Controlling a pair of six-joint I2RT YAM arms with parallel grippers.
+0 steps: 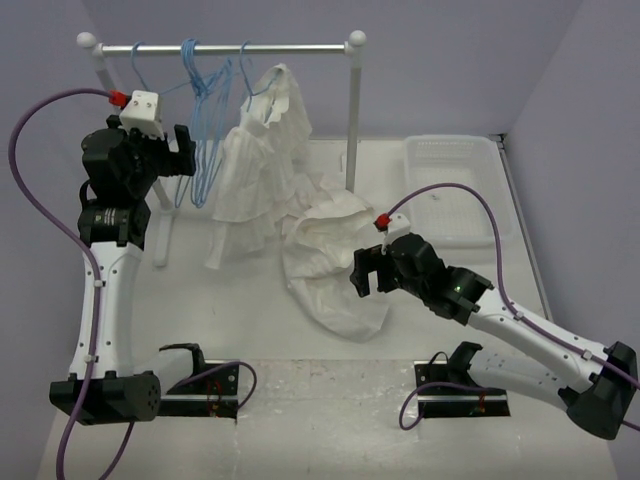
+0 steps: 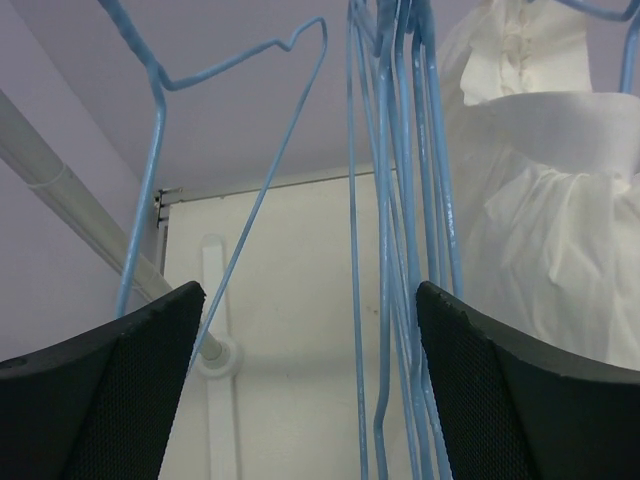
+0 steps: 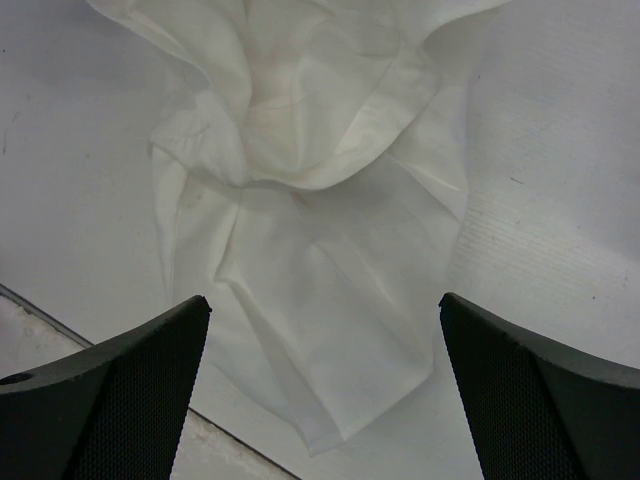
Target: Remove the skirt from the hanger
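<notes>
Starting with the left gripper (image 2: 310, 300): its two black fingers were spread wide with nothing pinched between them. It was held up high, pointed at a bunch of thin light-blue wire hangers (image 2: 405, 200). From the wrist view those wires dangled in the gap between the fingers, closer to one side. I honestly couldn't tell if any wire touched a finger. One more light-blue wire hanger (image 2: 240, 55) hung a bit apart from the bunch. All of them were hooked over the silver rail of a white clothes rack (image 1: 280, 47) standing at the far side of the white worktop (image 1: 330, 410).

The right gripper (image 3: 325, 300) was wide apart too, gripping nothing, and it hovered low over the plain white crinkly skirt (image 3: 320, 220). That skirt lay crumpled flat on the worktop in front of the rack, roughly mid-table, down off the rail and apart from the hangers. Its far end was bunched up right by the hem of a white ruffled garment (image 1: 262, 165). That one hung from the rail just beside the hanger bunch and draped down to the worktop. White on white, so I couldn't say whether the two fabrics actually touched.

A clear plastic bin (image 1: 455, 190) sat on the worktop off to the right of the rack's post, near the far corner.
</notes>
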